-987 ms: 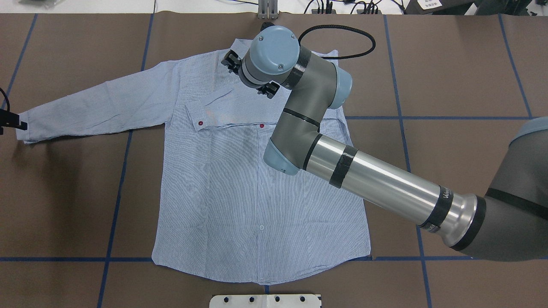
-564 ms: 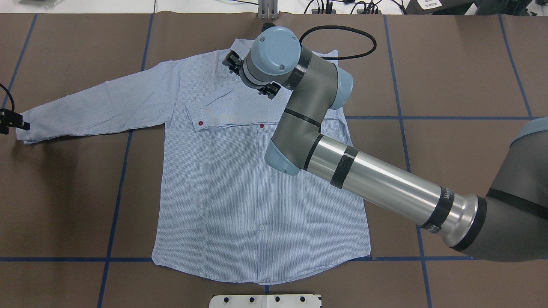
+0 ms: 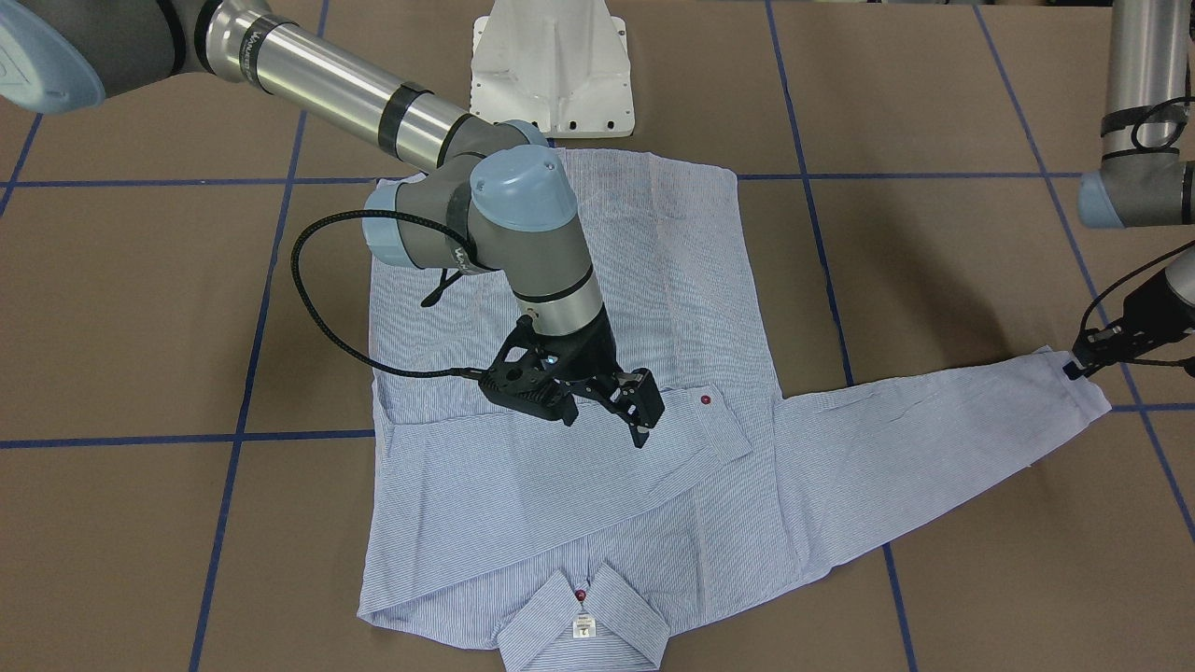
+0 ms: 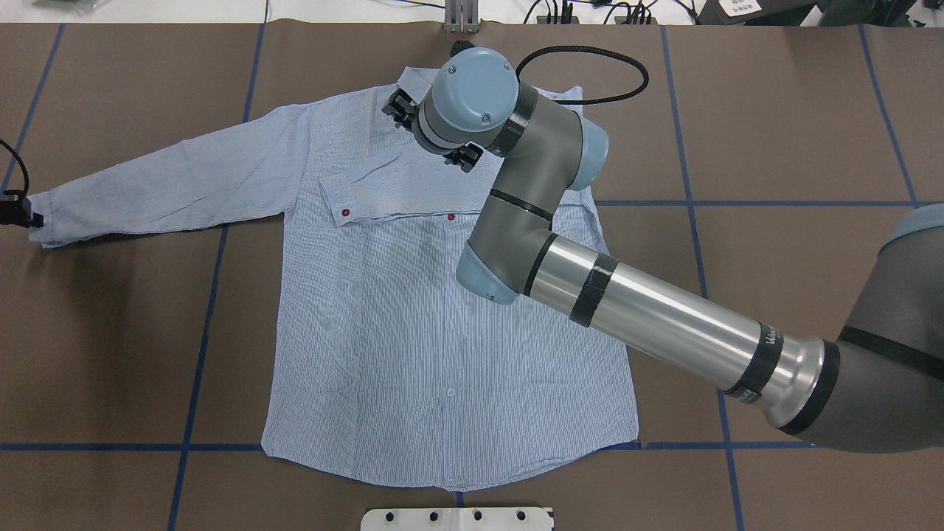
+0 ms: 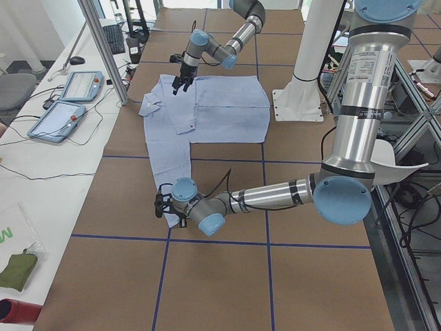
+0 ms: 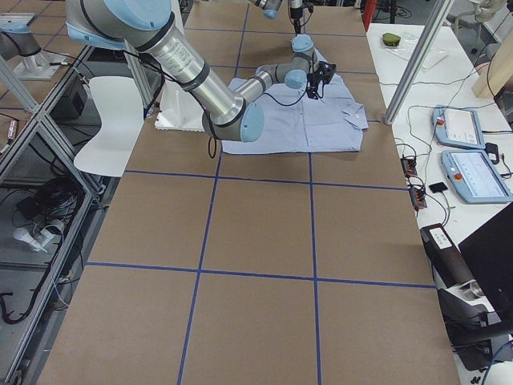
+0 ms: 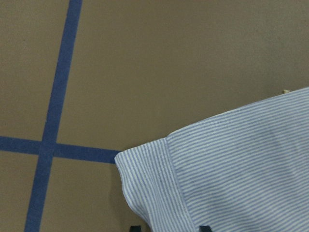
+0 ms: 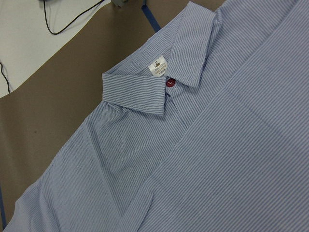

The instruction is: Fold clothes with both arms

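The light blue striped shirt [image 4: 413, 332] lies flat, front up, collar [image 3: 583, 621] at the far side from the robot. One sleeve is folded across the chest, its cuff [image 4: 341, 208] showing a red button. The other sleeve [image 4: 169, 184] stretches out straight to the robot's left. My left gripper [image 4: 21, 215] sits low at that sleeve's cuff [image 7: 159, 188]; its two fingertips [image 7: 204, 227] show apart, one each side of the cuff. My right gripper [image 3: 605, 422] hovers open and empty over the chest, near the folded cuff. The right wrist view shows the collar and white label [image 8: 157, 66].
The white pedestal base [image 4: 457, 518] stands at the table's near edge, by the shirt's hem. The right arm's black cable [image 4: 590, 74] loops over the shirt's shoulder. Blue tape lines [image 4: 199, 332] cross the brown table. Tablets [image 5: 69, 86] and an aluminium post [image 5: 103, 48] stand past the far edge.
My left gripper has moved down slightly at the cuff; the sleeve end has stayed put. The right arm has shifted only a few pixels.
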